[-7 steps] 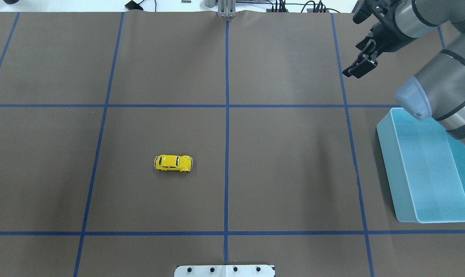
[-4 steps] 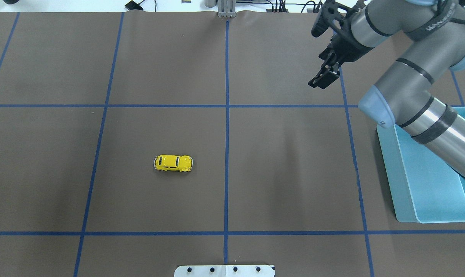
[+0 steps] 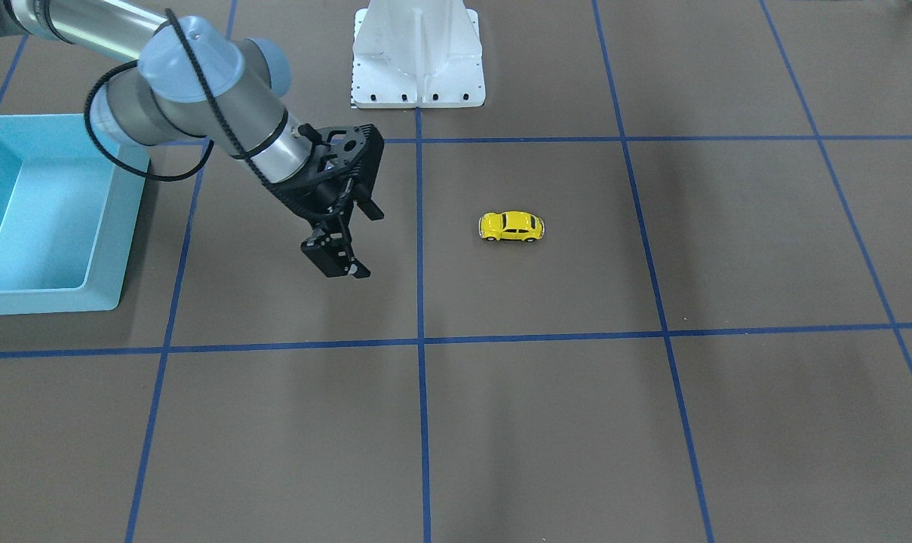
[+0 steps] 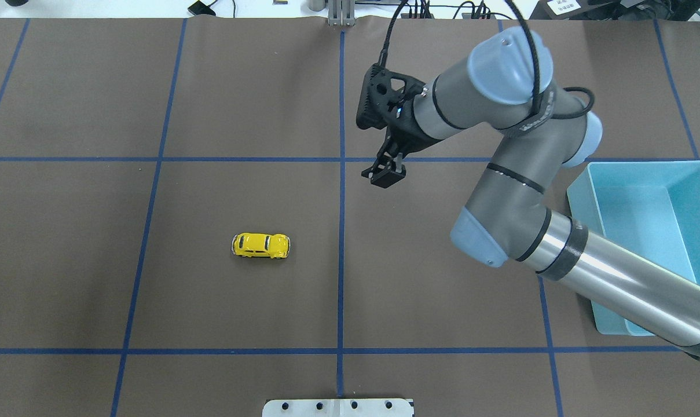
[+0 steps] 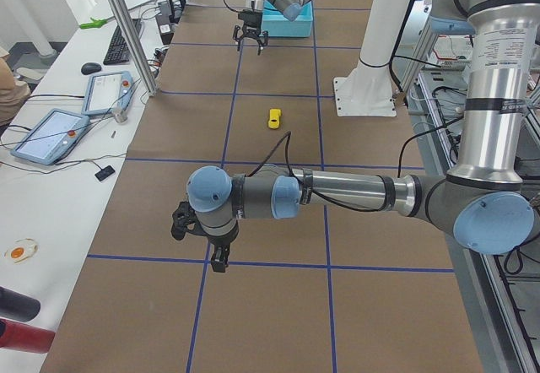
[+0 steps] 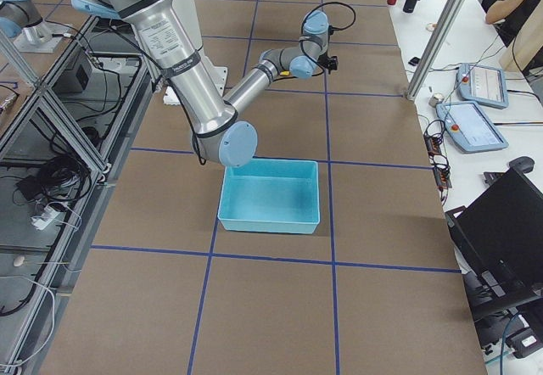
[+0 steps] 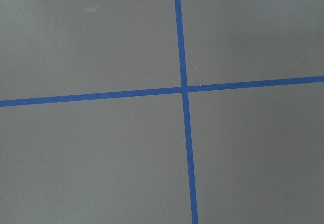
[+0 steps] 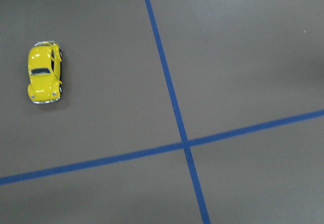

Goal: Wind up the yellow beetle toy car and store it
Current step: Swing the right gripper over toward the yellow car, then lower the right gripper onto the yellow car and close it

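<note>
The right tool (image 4: pixel 387 175), jaws parted, hangs over the worktop (image 4: pixel 66 289) just right of the overhead view's centre line, well apart from the yellow beetle toy car (image 4: pixel 261 245), which sits on its wheels lower left of it. The approach goes best (a judgement) if the tool turns to close across the car's narrow flanks, wheels free for winding. Whether the left tool (image 5: pixel 215 259) is wide or narrow cannot be told.

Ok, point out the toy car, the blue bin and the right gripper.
toy car (image 4: pixel 261 245), overhead view, its yellow roof.
blue bin (image 4: pixel 645 220), overhead view, its bare floor.
right gripper (image 4: pixel 387 175), overhead view, midway between its fingertips.
</note>
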`<move>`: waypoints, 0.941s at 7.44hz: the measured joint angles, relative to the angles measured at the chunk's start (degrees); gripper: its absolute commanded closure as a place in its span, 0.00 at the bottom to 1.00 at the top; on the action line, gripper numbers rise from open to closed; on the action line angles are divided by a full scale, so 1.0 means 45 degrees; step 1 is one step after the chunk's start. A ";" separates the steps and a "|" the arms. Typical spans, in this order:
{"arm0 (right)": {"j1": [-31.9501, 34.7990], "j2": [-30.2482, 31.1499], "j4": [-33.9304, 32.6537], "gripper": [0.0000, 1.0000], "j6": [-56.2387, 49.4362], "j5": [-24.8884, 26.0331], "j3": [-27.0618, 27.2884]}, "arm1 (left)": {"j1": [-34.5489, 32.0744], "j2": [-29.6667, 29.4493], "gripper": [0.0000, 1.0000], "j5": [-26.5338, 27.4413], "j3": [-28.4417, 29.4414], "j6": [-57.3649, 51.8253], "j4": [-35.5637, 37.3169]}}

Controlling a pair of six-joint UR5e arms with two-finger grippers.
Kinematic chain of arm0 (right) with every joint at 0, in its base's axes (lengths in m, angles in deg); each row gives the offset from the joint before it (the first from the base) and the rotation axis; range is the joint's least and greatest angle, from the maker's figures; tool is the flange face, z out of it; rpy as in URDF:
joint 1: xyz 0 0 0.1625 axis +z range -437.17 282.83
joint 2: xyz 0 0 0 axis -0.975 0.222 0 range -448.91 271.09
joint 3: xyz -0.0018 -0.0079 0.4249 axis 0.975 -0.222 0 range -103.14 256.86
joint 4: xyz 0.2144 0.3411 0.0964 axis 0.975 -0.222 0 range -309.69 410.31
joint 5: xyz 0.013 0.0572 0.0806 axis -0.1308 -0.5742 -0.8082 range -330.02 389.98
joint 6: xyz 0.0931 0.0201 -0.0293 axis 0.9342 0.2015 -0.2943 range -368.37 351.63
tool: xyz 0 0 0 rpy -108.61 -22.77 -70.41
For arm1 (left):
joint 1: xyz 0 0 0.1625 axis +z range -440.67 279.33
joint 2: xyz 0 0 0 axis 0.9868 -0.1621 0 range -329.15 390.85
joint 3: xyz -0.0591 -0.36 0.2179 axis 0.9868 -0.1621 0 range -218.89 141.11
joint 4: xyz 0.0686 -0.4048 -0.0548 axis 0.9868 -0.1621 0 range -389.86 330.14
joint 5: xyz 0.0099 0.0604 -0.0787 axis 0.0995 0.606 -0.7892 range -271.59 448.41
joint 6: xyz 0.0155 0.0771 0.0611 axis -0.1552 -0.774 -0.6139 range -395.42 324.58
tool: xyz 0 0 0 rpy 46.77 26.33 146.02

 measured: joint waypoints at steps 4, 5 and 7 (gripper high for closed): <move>-0.2130 -0.1891 0.1706 0.00 0.0414 0.1861 -0.2472 | 0.0001 0.0055 0.00 -0.0013 -0.0014 -0.0011 0.0000; -0.2664 -0.2085 0.2262 0.00 0.0748 0.2279 -0.2974 | -0.0001 0.0055 0.00 -0.0009 -0.0015 -0.0016 0.0000; -0.3211 -0.2438 0.2863 0.00 0.1277 0.2669 -0.3770 | -0.0003 0.0066 0.00 -0.0007 -0.0015 -0.0019 0.0000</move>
